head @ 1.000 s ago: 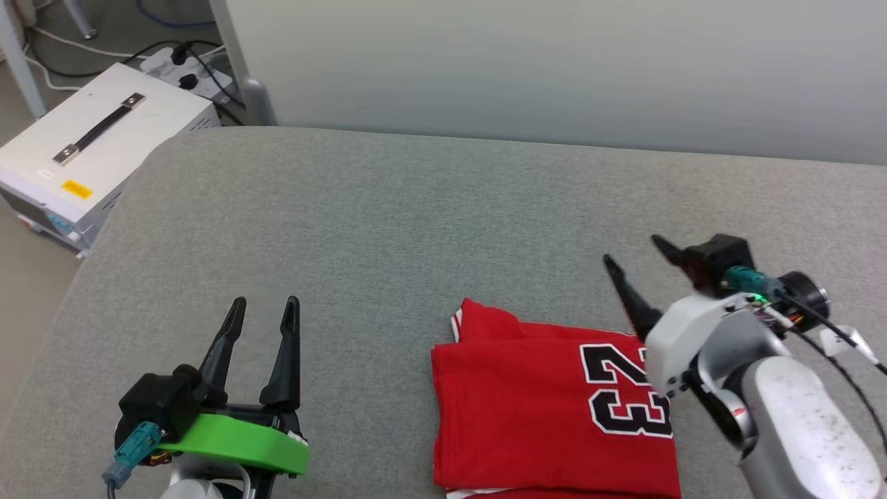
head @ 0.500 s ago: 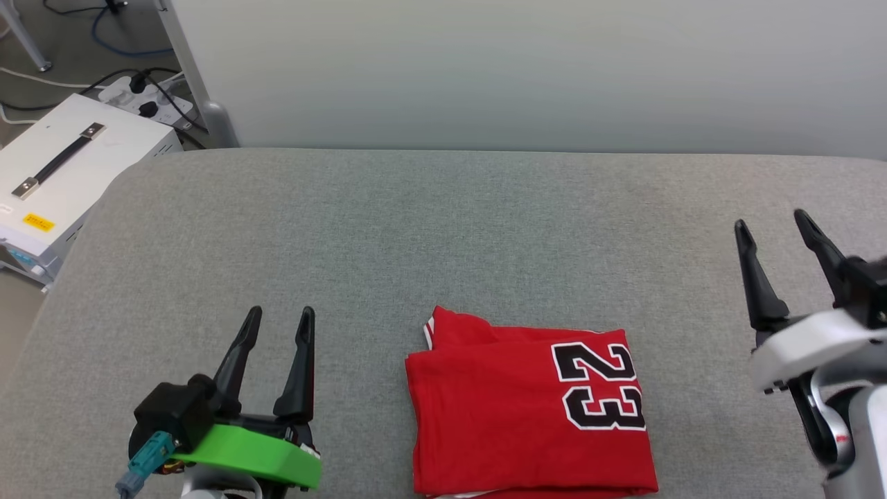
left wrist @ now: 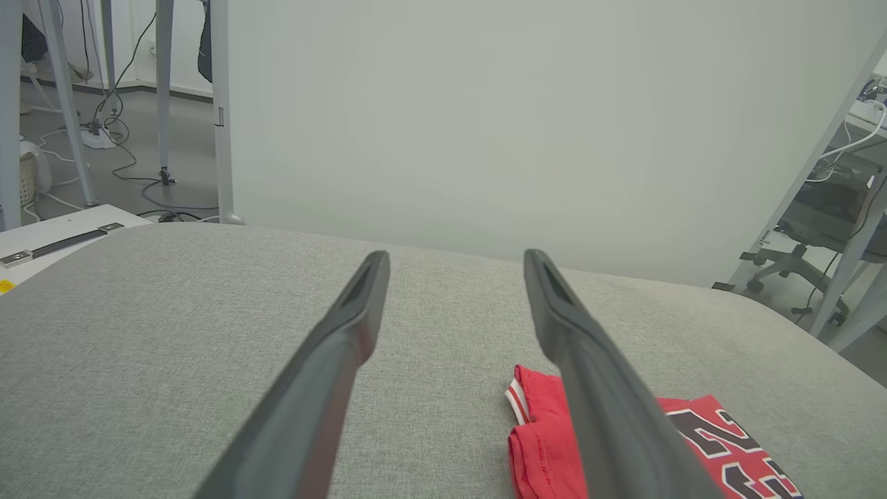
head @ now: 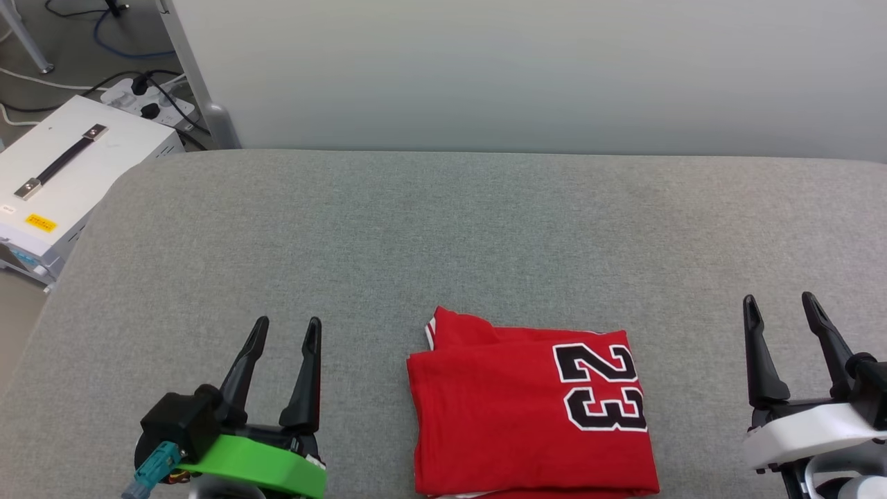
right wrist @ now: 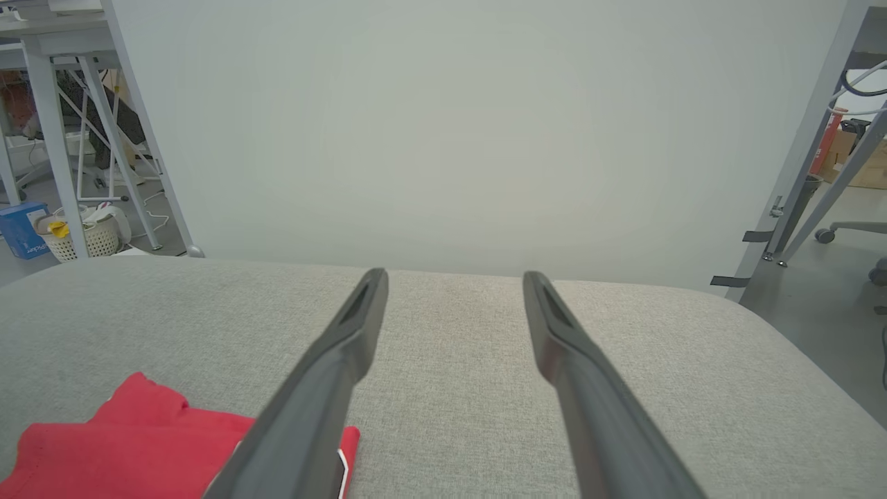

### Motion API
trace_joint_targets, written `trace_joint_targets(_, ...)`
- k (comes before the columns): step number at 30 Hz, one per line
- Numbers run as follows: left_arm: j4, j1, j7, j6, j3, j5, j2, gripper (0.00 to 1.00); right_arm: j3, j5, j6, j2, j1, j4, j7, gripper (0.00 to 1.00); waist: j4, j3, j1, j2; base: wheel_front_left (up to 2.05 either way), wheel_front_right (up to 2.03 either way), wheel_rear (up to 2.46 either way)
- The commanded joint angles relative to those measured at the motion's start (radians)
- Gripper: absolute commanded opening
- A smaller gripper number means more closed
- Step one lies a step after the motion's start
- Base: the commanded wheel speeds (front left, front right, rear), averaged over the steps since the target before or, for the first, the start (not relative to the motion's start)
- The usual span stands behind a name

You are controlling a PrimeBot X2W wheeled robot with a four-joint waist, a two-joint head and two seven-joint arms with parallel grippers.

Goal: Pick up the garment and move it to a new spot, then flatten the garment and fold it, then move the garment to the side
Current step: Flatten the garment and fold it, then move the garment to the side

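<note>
Your left gripper [head: 288, 321] sits at the lower left of the head view, its two dark fingers spread apart with nothing between them, pointing up the grey padded surface [head: 443, 229]. Your right gripper [head: 778, 299] sits the same way at the lower right, jaws parted and empty. Neither touches the garment [head: 513, 423], which lies between them near your edge of the surface. It is folded into a neat red rectangle, with the black, white-outlined 23 turned sideways on its right half and a sliver of striped trim at its upper left corner. Beyond the surface's far edge you see a pale panel [head: 527, 69]. Off the left side, a white box [head: 62, 173] with a black handle and a power strip [head: 145, 97] sit on the floor.
</note>
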Motion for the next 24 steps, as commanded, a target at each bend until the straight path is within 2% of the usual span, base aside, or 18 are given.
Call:
trace_joint_targets(1,-0.001,0.009,-0.006,-0.003,0.000,0.008,-0.004,1.00,-0.003,-0.008,-0.001,0.006,0.009,-0.008,-0.008,1.00,0.000,0.003,0.0000,0.0119,0.00,0.00,0.00)
trace_joint_targets(8,0.003,0.001,-0.006,-0.003,-0.003,0.013,-0.007,1.00,-0.001,-0.009,-0.001,0.019,0.002,-0.028,0.019,1.00,0.003,0.009,0.0000,0.0119,0.00,0.00,0.00)
trace_joint_targets(12,0.003,-0.006,-0.006,-0.003,-0.006,0.013,-0.005,1.00,0.017,-0.006,-0.001,0.008,-0.001,-0.040,0.084,1.00,0.010,0.021,0.0000,0.0119,0.00,0.00,0.00)
trace_joint_targets(19,0.006,-0.021,-0.006,-0.003,-0.016,0.013,-0.003,1.00,0.080,0.030,-0.001,-0.021,0.002,-0.049,0.387,1.00,0.033,0.063,0.0000,0.0119,0.00,0.00,0.00)
trace_joint_targets(24,0.007,-0.044,-0.006,-0.003,-0.029,0.014,-0.002,1.00,0.106,0.064,-0.001,-0.004,0.000,-0.076,0.601,1.00,0.059,0.109,0.0000,0.0119,0.00,0.00,0.00)
